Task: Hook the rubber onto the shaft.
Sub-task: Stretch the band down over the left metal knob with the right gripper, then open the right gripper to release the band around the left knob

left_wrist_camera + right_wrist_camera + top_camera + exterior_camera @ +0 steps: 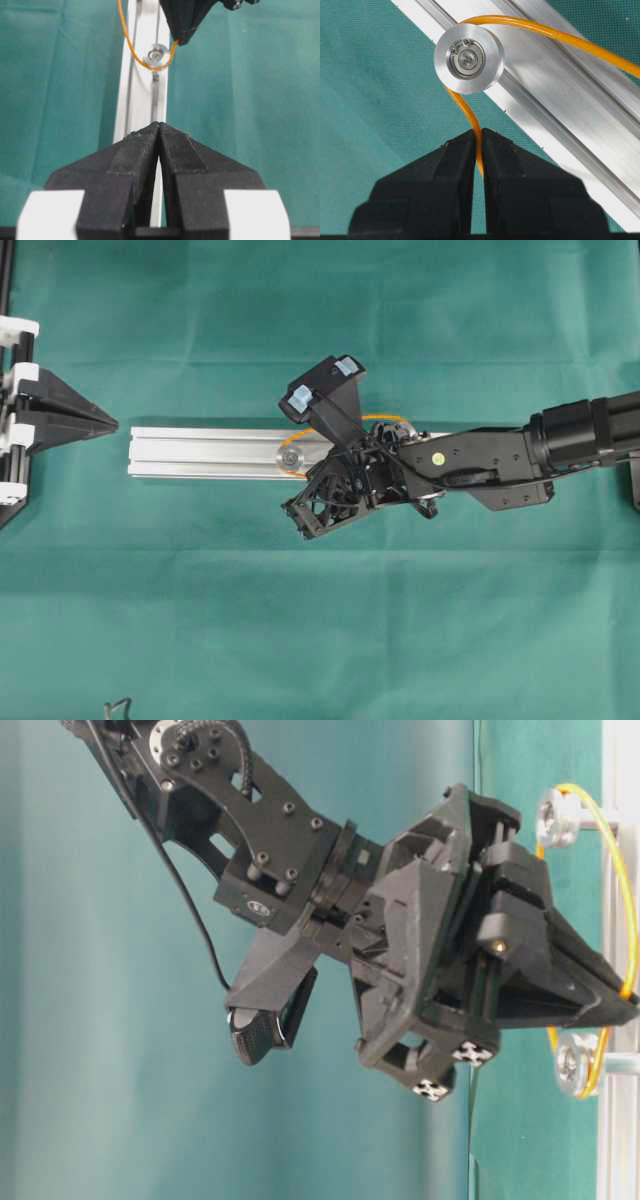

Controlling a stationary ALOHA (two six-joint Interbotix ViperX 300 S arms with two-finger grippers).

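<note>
The shaft [468, 59] is a silver round roller standing on the silver rail [200, 452]. It also shows as the shaft [290, 455] in the overhead view and the shaft [157, 53] in the left wrist view. The orange rubber [470, 112] curves over the roller's top and down its left side into my right gripper [479, 132], which is shut on it. In the table-level view the rubber [628, 935] spans from a second roller [558, 817] to the shaft [577, 1065], with the right gripper [628, 1000] pinching it between them. My left gripper [159, 124] is shut and empty, off the rail's left end [105, 422].
Green cloth [320, 620] covers the table. The right arm [580, 435] reaches in from the right over the rail's right end. A small dark object [118, 707] lies at the front left edge. The left arm's frame [15, 430] stands at the left border.
</note>
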